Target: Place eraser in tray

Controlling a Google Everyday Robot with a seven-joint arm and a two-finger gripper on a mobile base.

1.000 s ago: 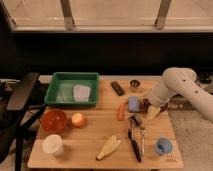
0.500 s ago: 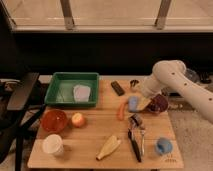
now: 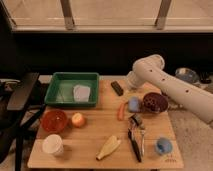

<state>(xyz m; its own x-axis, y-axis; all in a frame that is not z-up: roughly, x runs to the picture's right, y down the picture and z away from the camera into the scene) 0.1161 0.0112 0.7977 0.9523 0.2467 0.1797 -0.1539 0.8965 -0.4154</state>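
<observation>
One small black eraser lay flat on the wooden table, outside the green tray and just beside its right rim. Its long axis ran on a slant, the far end towards the tray and the near end towards the table's right side. The white arm reached in from the right and bent sharply at the back edge of the table. The gripper hung at its end, close to the right of the eraser; whether it was spread or pressed together I could not tell. A pale block sat in the tray. Elsewhere on the table were an orange-red bowl, a carrot, a light blue block and a dark bowl. A black chair stood at the left, with a dark wall and a window frame behind.
</observation>
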